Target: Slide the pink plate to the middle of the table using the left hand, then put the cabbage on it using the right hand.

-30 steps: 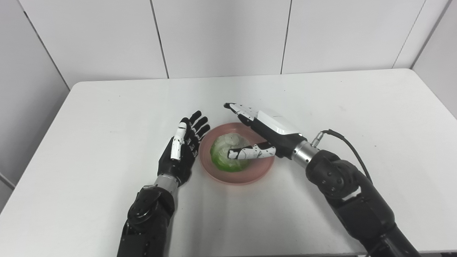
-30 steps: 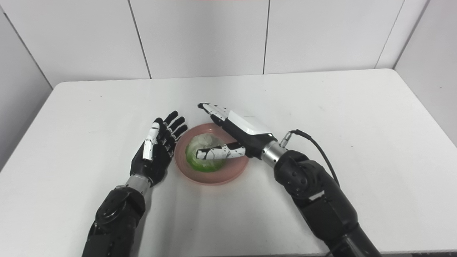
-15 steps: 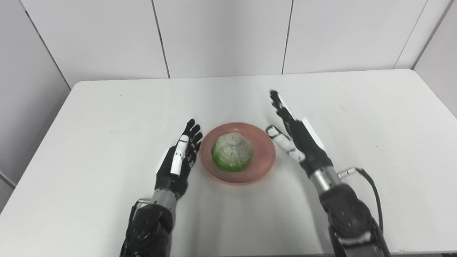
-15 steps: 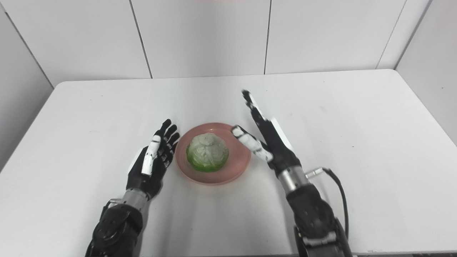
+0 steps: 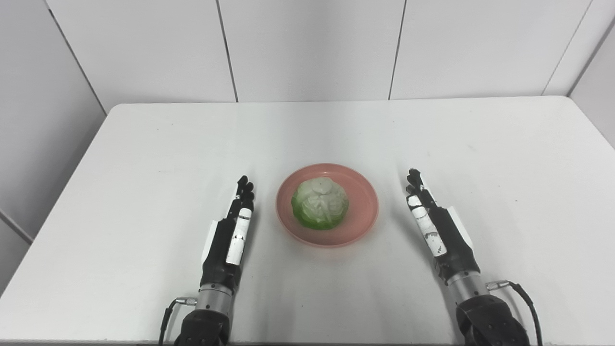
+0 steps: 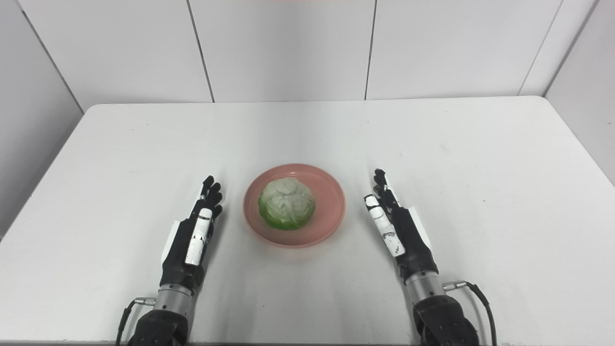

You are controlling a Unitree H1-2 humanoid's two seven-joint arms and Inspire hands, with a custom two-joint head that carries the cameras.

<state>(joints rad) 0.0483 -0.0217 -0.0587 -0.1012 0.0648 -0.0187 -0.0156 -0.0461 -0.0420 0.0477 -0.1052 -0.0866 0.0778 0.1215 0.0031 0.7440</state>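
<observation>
While cabbage [image 5: 320, 209] tops pink plate [image 5: 362, 221] — hands empty

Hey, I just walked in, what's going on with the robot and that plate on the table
Nothing is being held right now. The cabbage sits on the pink plate, near the middle of the white table. The left hand is open beside the plate on one side, and the right hand is open on the other side; neither touches the plate or the cabbage. Judging by how things lie, the plate looks placed and the cabbage is already on it.
</observation>
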